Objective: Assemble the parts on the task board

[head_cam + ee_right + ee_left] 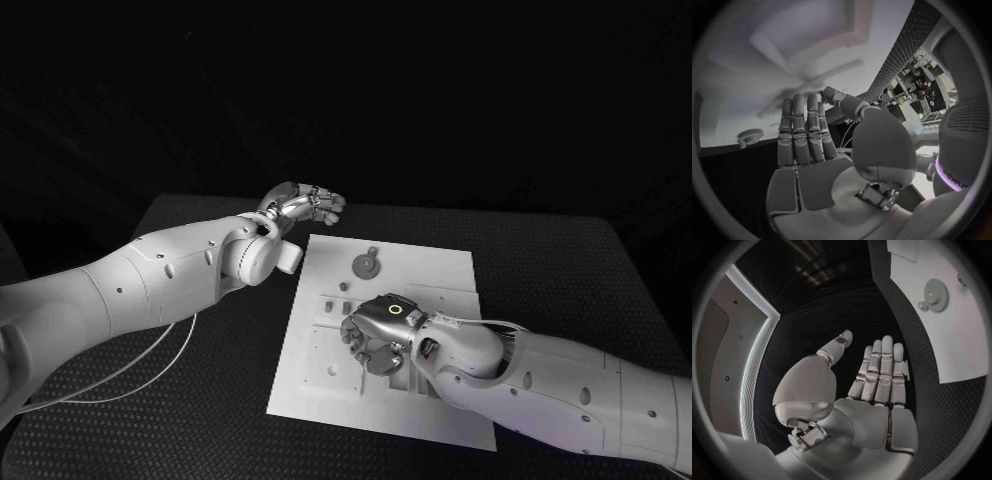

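Note:
The white task board [433, 275] lies in the middle of the black table. A grey gear [366, 265] sits on its far half, also seen as the gear [937, 294] in the left wrist view and the gear [750, 135] in the right wrist view. Small parts [343, 292] lie on the board near its left edge. My right hand [378, 337] hovers over the board's near half, its fingers [801, 132] curled and holding nothing. My left hand [303, 205] is off the board's far left corner, fingers [879, 372] straight, nothing in it.
The black table [562, 270] runs out on both sides of the board. My left forearm [159, 275] stretches along the board's left side, with a thin cable [152, 365] hanging beneath it. My right forearm [562, 385] crosses the board's right edge.

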Controlling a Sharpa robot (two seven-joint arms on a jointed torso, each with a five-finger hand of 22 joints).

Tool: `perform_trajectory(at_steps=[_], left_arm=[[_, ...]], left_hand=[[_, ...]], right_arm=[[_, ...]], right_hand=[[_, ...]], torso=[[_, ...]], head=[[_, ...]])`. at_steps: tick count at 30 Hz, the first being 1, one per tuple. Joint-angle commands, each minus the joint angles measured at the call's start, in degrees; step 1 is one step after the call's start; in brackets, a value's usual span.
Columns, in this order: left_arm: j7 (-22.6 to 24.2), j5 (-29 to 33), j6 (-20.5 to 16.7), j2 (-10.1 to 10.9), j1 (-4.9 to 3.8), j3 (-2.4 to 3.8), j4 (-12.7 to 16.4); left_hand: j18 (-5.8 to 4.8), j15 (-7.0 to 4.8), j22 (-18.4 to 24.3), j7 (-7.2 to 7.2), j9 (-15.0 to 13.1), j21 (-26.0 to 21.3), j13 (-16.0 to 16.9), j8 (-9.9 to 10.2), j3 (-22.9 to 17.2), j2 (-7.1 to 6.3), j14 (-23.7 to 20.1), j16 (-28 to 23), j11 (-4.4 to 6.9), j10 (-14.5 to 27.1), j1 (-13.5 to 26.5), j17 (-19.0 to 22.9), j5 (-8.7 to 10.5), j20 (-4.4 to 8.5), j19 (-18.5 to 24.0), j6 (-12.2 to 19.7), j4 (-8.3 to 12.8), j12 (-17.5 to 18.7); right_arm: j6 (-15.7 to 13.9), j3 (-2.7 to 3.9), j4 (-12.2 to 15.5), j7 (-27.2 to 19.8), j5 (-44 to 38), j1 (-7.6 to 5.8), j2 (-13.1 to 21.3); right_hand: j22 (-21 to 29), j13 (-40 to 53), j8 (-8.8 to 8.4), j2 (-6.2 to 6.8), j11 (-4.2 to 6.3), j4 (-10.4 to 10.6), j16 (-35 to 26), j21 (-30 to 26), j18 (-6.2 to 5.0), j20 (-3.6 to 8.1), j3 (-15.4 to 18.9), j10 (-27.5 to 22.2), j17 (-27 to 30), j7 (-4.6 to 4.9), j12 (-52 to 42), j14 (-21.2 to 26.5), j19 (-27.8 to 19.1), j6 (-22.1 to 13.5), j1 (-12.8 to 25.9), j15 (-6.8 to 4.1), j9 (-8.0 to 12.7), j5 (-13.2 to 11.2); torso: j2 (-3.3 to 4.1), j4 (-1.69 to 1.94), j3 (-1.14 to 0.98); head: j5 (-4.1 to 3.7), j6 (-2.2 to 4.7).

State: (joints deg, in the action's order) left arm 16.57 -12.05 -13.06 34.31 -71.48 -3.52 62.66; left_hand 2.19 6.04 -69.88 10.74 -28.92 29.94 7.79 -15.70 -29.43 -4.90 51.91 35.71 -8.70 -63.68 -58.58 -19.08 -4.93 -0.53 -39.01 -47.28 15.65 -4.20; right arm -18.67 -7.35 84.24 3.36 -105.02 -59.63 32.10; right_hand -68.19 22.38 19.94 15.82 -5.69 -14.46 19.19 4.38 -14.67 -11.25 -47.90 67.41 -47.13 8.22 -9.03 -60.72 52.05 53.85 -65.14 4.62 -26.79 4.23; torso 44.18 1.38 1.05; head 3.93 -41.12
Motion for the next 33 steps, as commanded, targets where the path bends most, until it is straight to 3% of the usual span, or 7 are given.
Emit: perform_trajectory(at_steps=[1,13,17,19,23,30,33], left_arm=[[0.1,0.3,1.1,0.0,-0.07,0.03,0.1],[0.0,0.3,1.1,0.2,-0.07,0.01,0.1],[0.1,0.3,1.1,0.3,-0.07,0.0,0.0],[0.1,0.3,1.2,0.4,-0.07,-0.01,0.0],[0.2,0.3,1.1,0.7,-0.07,-0.06,-0.1],[0.3,0.3,1.2,0.6,-0.05,-0.15,-0.2],[0.4,0.3,1.3,0.4,-0.03,-0.19,-0.3]], left_hand=[[0.47,0.25,-0.1,0.02,0.1,-0.3,-0.1,-0.3,0.4,0.4,0.1,-0.3,-0.06,0.1,-0.1,-0.1,0.27,0.02,-0.3,0.5,0.0,-0.3],[0.48,0.32,-0.1,0.03,0.1,-0.5,-0.2,-0.3,0.4,0.34,0.0,-0.5,-0.12,0.2,-0.1,-0.1,0.34,-0.03,-0.2,0.6,0.0,-0.2],[0.48,0.33,-0.1,0.03,0.1,-0.5,-0.2,-0.3,0.4,0.34,0.0,-0.6,-0.13,0.2,-0.1,-0.2,0.36,-0.04,-0.2,0.6,0.0,-0.2],[0.49,0.34,-0.1,0.03,0.1,-0.5,-0.2,-0.3,0.4,0.35,0.0,-0.6,-0.13,0.2,-0.1,-0.2,0.36,-0.04,-0.2,0.6,0.0,-0.2],[0.49,0.34,-0.1,0.03,0.2,-0.5,-0.2,-0.3,0.4,0.36,0.0,-0.6,-0.13,0.2,-0.1,-0.2,0.36,-0.05,-0.2,0.6,0.0,-0.2],[0.5,0.35,-0.1,0.03,0.2,-0.5,-0.3,-0.3,0.4,0.35,0.0,-0.7,-0.13,0.2,-0.2,-0.2,0.37,-0.07,-0.2,0.6,0.0,-0.2],[0.5,0.35,-0.1,0.03,0.2,-0.6,-0.3,-0.3,0.4,0.37,0.0,-0.7,-0.13,0.2,-0.2,-0.3,0.37,-0.07,-0.2,0.6,0.0,-0.2]], right_arm=[[-0.7,-0.23,-0.4,0.6,0.8,0.26,0.3],[-3.2,-0.13,2.7,0.3,1.6,-0.71,3.3],[-3.7,0.4,4.4,-0.5,4.2,-1.64,5.4],[-3.7,1.42,5.3,-1.5,6.9,-2.13,6.6],[-3.3,4.31,6.9,-2.5,11.1,-3.55,9.8],[2.6,5.73,5.5,-4.9,18.4,-6.15,13.9],[4.5,5.93,5.0,-5.1,18.4,-6.37,15.2]], right_hand=[[-0.2,-0.9,-0.25,0.49,-0.28,0.0,-0.3,-0.3,0.25,-0.08,0.4,-0.6,0.1,0.08,0.3,0.5,-0.6,-0.2,-0.1,0.05,0.1,0.1],[-0.2,-1.0,-0.53,1.01,-0.66,0.0,-0.9,-0.6,0.37,-0.3,0.8,-1.5,0.1,0.28,0.7,1.4,-1.6,-0.7,-0.1,0.45,0.1,-0.1],[-0.2,-0.9,-0.52,1.09,-0.59,0.1,-0.8,-0.5,0.29,-0.33,0.8,-1.3,0.0,0.28,0.6,1.2,-1.5,-0.7,-0.3,0.4,0.1,0.0],[-0.3,-0.7,-0.55,1.12,-0.47,0.3,-0.7,-0.3,0.17,-0.35,0.8,-1.0,-0.1,0.31,0.4,0.9,-1.3,-0.8,-0.2,0.26,0.1,0.1],[-0.7,-0.4,-1.0,1.09,-0.16,0.9,0.1,0.5,-0.33,-0.19,1.1,-0.5,-0.6,0.37,0.0,-0.8,0.5,-1.7,-0.4,-0.66,0.2,0.3],[-1.8,-0.1,-1.18,1.04,-0.33,0.7,2.2,2.8,-0.33,1.58,3.0,-1.0,-2.4,0.38,0.2,-5.2,5.2,-2.4,0.0,-2.59,0.2,0.6],[-2.8,-0.5,-1.72,0.42,-0.77,0.3,4.6,5.2,-0.33,3.6,5.4,-2.6,-4.8,0.6,1.1,-9.4,10.0,-3.9,0.3,-4.15,0.4,2.8]], torso=[[0.01,0.0,-0.02],[0.0,-0.03,-0.04],[-0.02,-0.02,-0.05],[0.0,-0.03,-0.08],[-0.04,-0.22,-0.1],[-0.11,-0.32,-0.09],[-0.16,-0.46,-0.12]], head=[[-0.11,0.08],[-0.43,0.5],[-0.65,0.8],[-0.78,1.0],[-1.4,1.51],[-1.83,2.06],[-1.89,2.26]])
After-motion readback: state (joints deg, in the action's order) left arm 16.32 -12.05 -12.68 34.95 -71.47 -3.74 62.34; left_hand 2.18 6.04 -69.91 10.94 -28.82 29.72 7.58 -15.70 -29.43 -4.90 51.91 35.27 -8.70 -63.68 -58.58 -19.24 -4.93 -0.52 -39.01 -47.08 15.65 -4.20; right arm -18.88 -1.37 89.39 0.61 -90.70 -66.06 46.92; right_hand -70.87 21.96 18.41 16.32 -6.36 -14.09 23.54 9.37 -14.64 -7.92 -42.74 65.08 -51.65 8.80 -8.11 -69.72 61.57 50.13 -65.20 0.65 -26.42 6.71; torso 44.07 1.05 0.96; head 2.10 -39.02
